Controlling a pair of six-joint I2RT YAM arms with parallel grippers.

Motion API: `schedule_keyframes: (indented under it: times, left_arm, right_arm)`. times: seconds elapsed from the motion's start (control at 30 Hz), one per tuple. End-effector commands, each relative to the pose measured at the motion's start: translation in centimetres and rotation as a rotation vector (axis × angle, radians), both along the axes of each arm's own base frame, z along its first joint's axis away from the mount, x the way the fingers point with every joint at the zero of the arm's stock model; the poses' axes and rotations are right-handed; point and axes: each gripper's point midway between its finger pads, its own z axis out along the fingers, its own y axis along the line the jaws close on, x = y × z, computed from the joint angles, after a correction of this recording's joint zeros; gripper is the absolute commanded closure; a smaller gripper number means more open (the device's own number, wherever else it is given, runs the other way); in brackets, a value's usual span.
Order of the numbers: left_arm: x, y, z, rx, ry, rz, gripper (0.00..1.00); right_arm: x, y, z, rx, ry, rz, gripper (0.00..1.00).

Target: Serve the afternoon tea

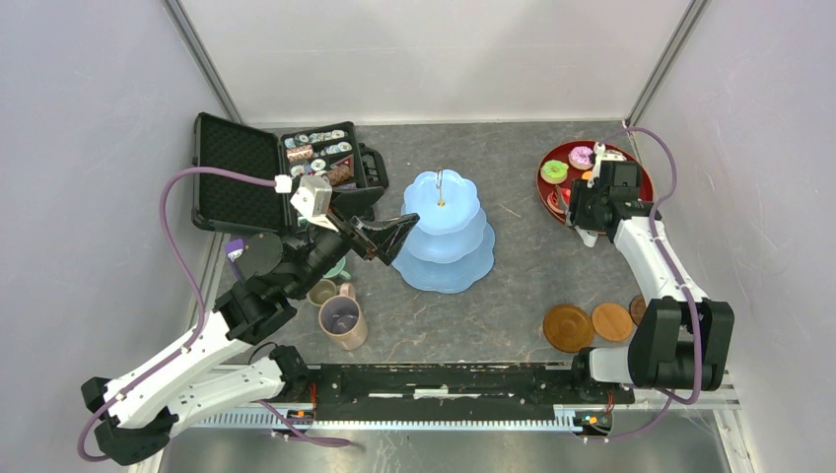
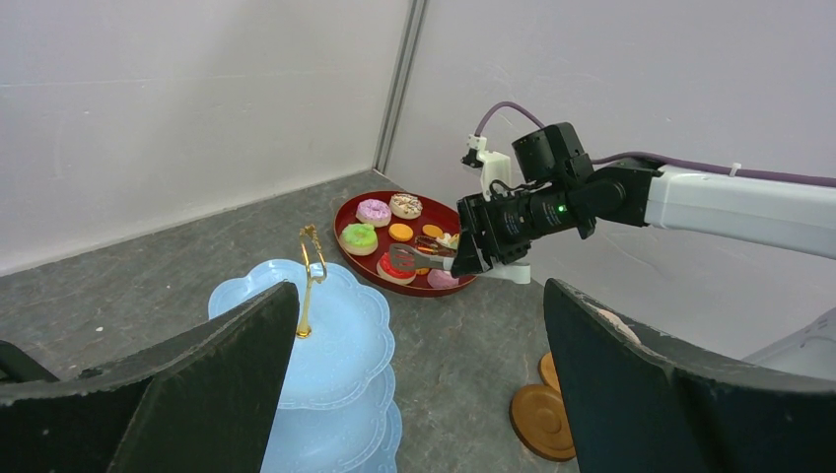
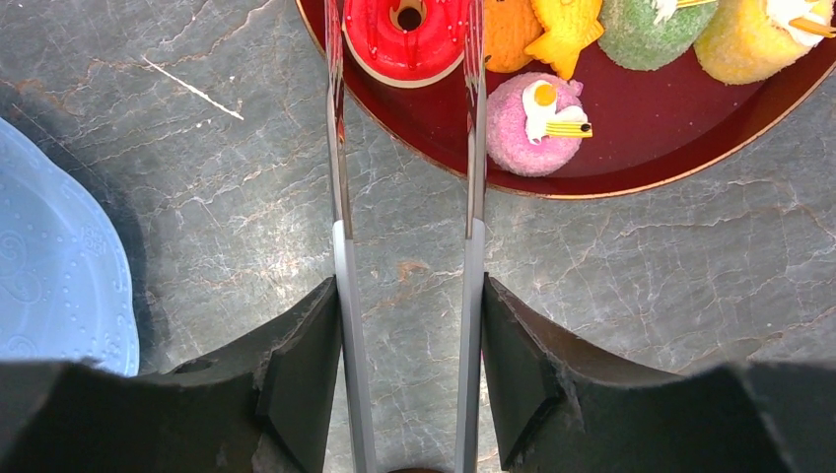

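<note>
Jaws of the right gripper (image 3: 406,296) are closed on metal tongs (image 3: 342,276) set either side of a red donut (image 3: 394,44) on the dark-red tray (image 3: 641,148), those of the left gripper (image 2: 419,296) are held wide and empty, and the cake stand (image 1: 444,261) is seen bare, so serving is judged barely begun.

Landmark: round dark-red tray (image 3: 680,123) on grey veined tabletop (image 1: 513,276). Metal tongs (image 3: 338,266): tips over tray's near rim, both arms parted and running back off it. Black case (image 1: 237,172) well left of tray, lid swung open, foam-lined. Small tins (image 1: 317,151) packed in the half nearer the tray. White walls (image 1: 424,49) close behind and right of tray.
</note>
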Motion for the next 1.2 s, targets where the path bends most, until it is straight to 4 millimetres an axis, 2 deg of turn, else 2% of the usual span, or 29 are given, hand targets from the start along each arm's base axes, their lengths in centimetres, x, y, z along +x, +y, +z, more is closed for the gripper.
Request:
schedule_keyframes:
  times: [0.0, 0.17, 0.67, 1.17]
  left_arm:
    - [0.0, 0.4, 0.8, 0.002, -0.047, 0.019, 0.00]
    - [0.1, 0.4, 0.8, 0.003, -0.047, 0.021, 0.00]
    - [0.1, 0.3, 0.7, 0.006, -0.047, 0.021, 0.00]
    - [0.1, 0.2, 0.7, 0.008, -0.049, 0.018, 0.00]
  right_arm:
    - [1.7, -0.3, 1.6, -0.016, -0.070, 0.011, 0.44]
    - [1.9, -0.8, 1.3, -0.041, -0.059, -0.003, 0.44]
    - [3.1, -0.7, -0.2, -0.067, -0.025, 0.008, 0.42]
    - [4.2, -0.9, -0.3, -0.095, -0.033, -0.002, 0.42]
